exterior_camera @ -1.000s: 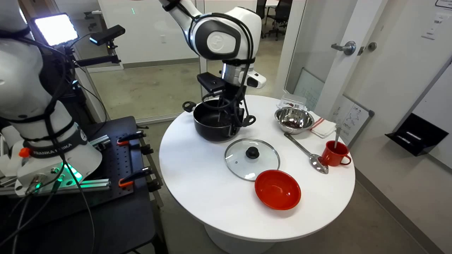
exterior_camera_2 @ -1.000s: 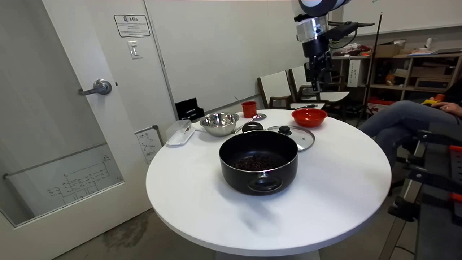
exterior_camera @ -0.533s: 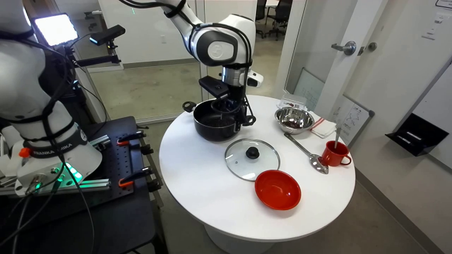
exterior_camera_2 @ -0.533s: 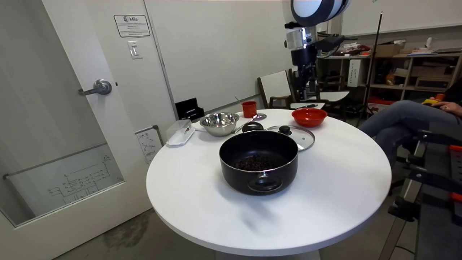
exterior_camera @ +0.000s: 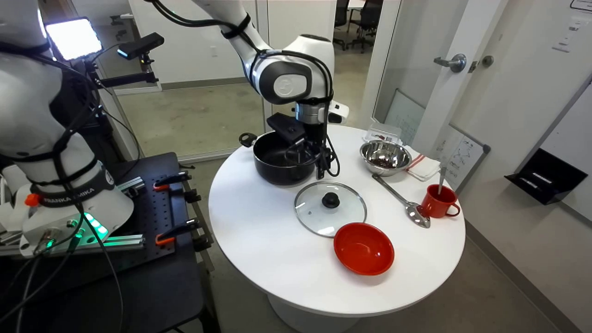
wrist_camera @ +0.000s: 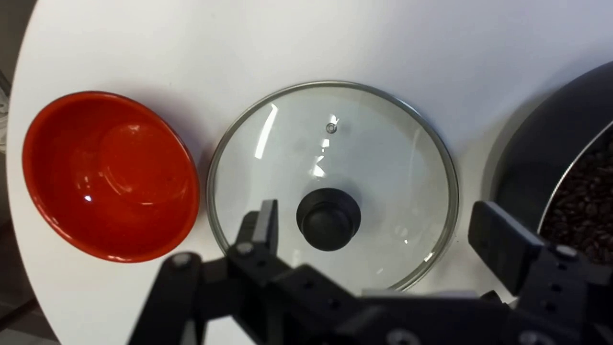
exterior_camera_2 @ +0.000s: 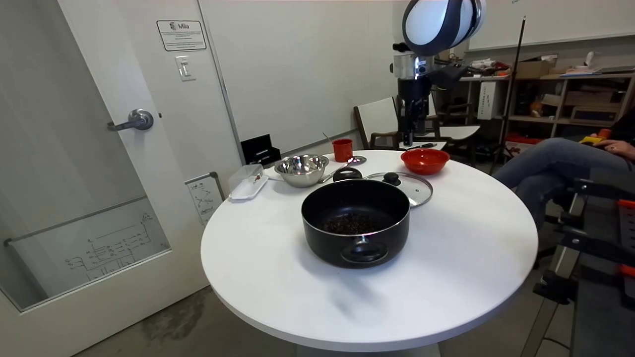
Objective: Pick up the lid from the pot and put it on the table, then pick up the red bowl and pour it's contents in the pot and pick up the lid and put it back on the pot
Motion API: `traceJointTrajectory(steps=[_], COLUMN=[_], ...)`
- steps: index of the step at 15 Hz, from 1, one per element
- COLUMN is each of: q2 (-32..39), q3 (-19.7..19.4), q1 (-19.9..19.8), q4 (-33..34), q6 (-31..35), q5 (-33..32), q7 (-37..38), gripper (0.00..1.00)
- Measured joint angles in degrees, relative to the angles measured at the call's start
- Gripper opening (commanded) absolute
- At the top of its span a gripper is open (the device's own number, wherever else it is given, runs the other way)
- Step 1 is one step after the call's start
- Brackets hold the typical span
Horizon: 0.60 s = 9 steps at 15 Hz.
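The glass lid (exterior_camera: 314, 215) with its black knob lies flat on the white table (exterior_camera: 254, 240) between the pot and the red bowl; it also shows in an exterior view (exterior_camera_2: 419, 192) and the wrist view (wrist_camera: 335, 158). The black pot (exterior_camera_2: 354, 248) stands uncovered with dark beans inside; its edge shows in the wrist view (wrist_camera: 531, 143). The red bowl (exterior_camera: 364, 249) is upright and empty beside the lid, also in the wrist view (wrist_camera: 115, 177). My gripper (wrist_camera: 378, 230) is open and empty, above the lid. The knob appears between the fingers, nearer one finger. Nothing touches the fingers.
A steel bowl (exterior_camera: 385, 158), a slotted spoon (exterior_camera: 401, 200), a red mug (exterior_camera: 439, 201), a striped cloth (exterior_camera: 423, 166) and a clear plastic box (exterior_camera_2: 249, 182) stand along the far side of the table. A person's legs (exterior_camera_2: 545, 168) are beside the table.
My gripper has come down from higher over the table and shifted away from my base. It hangs more upright. The lid, pot and red bowl have not moved.
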Motion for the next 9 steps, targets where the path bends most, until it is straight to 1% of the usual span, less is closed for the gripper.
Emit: traceJointTrajectory(steps=[3,6,9], q2=[0.7,2.5,4.08], q3=[1.13,2.22,2.46], q1=[-0.85,-1.6,-1.9], q4=[1.06,4.36,6.76], q6=[1.6,0.93,0.0], q5=[0.12,1.21,1.51], q7=[-1.52,-3.34,-4.01], gripper=[1.0,1.0,1.0])
